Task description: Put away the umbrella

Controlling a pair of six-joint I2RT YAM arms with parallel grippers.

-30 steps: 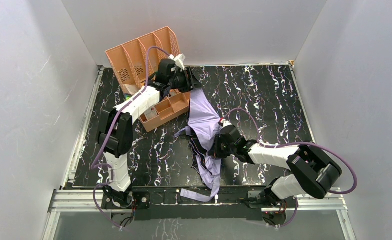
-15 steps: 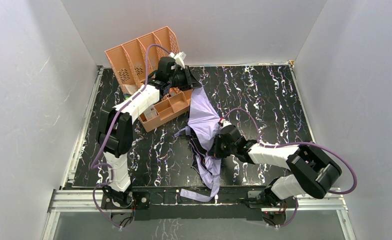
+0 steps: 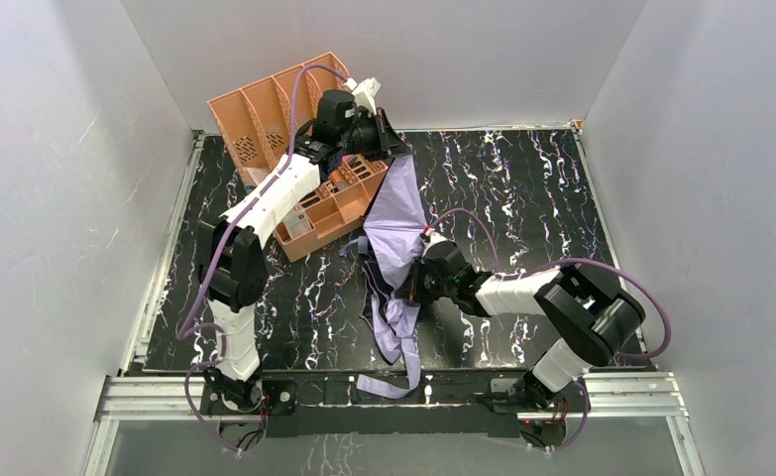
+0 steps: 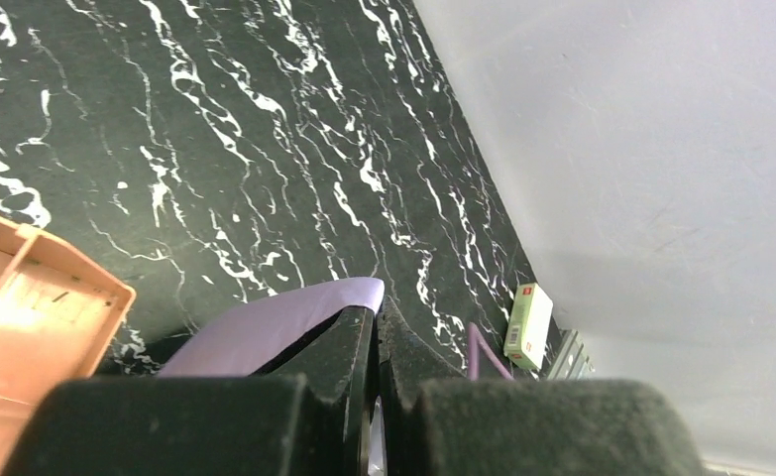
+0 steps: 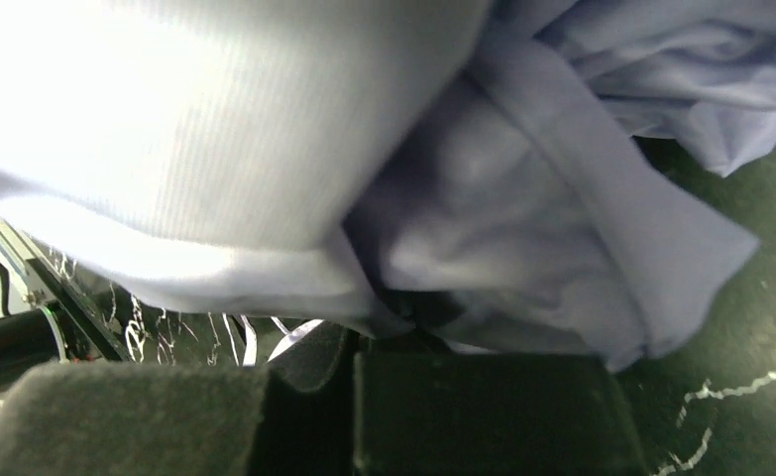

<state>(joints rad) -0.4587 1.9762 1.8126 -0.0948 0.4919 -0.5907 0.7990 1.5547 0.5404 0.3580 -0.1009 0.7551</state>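
Note:
The pale lavender umbrella point(image 3: 395, 223) hangs stretched between my two grippers over the middle of the black marbled table. My left gripper point(image 3: 391, 147) is raised at the back beside the peach organiser and is shut on the fabric's upper edge. In the left wrist view the jaws point(image 4: 376, 315) are pressed together with the umbrella's fabric point(image 4: 265, 332) pinched at the tip. My right gripper point(image 3: 415, 283) is shut on the lower folds, and umbrella fabric point(image 5: 265, 129) fills its wrist view above that gripper point(image 5: 359, 342). The strap point(image 3: 403, 357) trails over the front edge.
The peach file organiser point(image 3: 284, 109) stands at the back left, with a peach compartment tray point(image 3: 329, 213) in front of it, under the left arm. A small green and white box point(image 4: 530, 322) lies by the back wall. White walls close in three sides.
My left gripper has shut on the umbrella's upper edge and lifted it up and back. The fabric now hangs straighter, and the right gripper and lower folds have shifted a little left.

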